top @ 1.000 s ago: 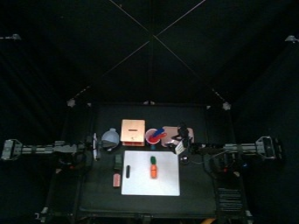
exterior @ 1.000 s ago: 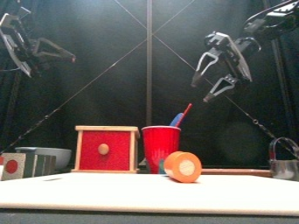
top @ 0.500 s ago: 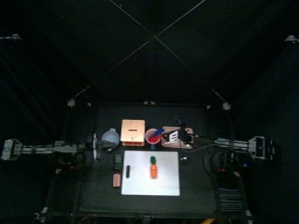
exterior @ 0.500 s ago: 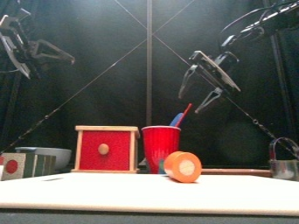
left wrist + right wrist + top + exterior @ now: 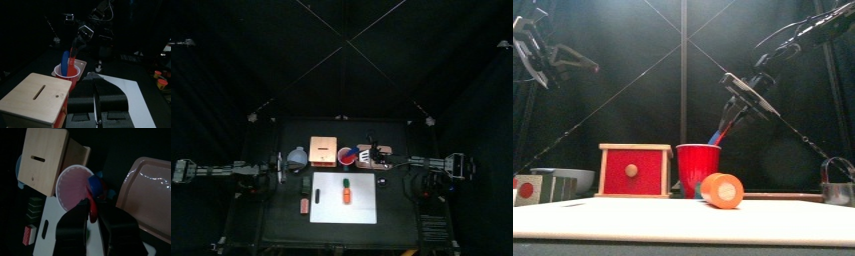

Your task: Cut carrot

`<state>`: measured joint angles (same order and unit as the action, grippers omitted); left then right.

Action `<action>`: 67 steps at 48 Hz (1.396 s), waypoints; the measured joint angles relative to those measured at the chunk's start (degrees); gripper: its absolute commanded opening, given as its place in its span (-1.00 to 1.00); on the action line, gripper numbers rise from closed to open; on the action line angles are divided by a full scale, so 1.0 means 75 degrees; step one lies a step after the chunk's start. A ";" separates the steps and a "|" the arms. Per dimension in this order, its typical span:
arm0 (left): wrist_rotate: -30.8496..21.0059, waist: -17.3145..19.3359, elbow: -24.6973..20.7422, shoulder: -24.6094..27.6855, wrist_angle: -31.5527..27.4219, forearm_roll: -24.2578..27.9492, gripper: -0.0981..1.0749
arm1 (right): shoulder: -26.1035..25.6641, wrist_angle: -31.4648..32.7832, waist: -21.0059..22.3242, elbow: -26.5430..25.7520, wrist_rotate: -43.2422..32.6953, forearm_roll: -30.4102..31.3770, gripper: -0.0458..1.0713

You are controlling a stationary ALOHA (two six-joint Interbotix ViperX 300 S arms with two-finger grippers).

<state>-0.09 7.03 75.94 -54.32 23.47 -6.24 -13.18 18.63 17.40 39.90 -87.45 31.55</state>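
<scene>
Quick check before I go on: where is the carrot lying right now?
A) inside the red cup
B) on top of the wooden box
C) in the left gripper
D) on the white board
D: the top view shows the carrot lying on the white board, in front of the red cup and apart from both grippers.

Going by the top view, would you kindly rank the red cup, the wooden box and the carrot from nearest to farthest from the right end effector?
Measured from the right end effector:
1. Red cup, just beside it, behind the white board.
2. Wooden box, beyond the cup, toward the left arm.
3. Carrot, out front on the board.
</scene>
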 measured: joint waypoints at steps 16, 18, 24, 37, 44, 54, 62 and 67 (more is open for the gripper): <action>-0.0012 0.0000 0.0012 0.0000 0.0000 0.0000 -0.56 | -0.1102 0.0012 -0.0246 0.0047 0.0000 0.0527 -0.36; -0.0012 0.0000 0.0000 0.0000 0.0000 0.0000 -0.56 | -0.1348 0.0012 -0.0316 0.0105 0.0000 0.0691 -0.36; 0.0012 0.0000 0.0012 0.0012 -0.0012 0.0000 -0.56 | -0.2039 -0.0012 -0.0609 0.0387 0.0000 0.1113 -0.36; 0.0094 0.0000 0.0012 0.0012 -0.0012 0.0715 -0.56 | -0.3352 -0.0691 -0.1547 0.1195 0.0000 0.2438 -0.36; 0.0094 -0.0059 0.0012 0.0059 -0.0012 0.1359 -0.52 | -0.3422 -0.1523 -0.2027 0.1594 -0.0012 0.3258 -0.36; 0.0047 -0.0234 -0.0012 0.0738 0.0082 0.2039 -0.14 | -0.2648 -0.2109 -0.2332 0.1699 0.0012 0.4289 -0.36; 0.0059 -0.0551 -0.0270 0.1770 0.0668 0.2016 0.42 | -0.2098 -0.2156 -0.2355 0.1535 0.0012 0.4746 -0.36; 0.0035 -0.0633 -0.0434 0.2355 0.1195 0.1887 0.73 | -0.1852 -0.2191 -0.2438 0.1336 0.0000 0.4816 -0.36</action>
<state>0.18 2.29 72.69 -36.65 32.43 7.91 -27.07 2.20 -0.88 49.92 -87.45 67.68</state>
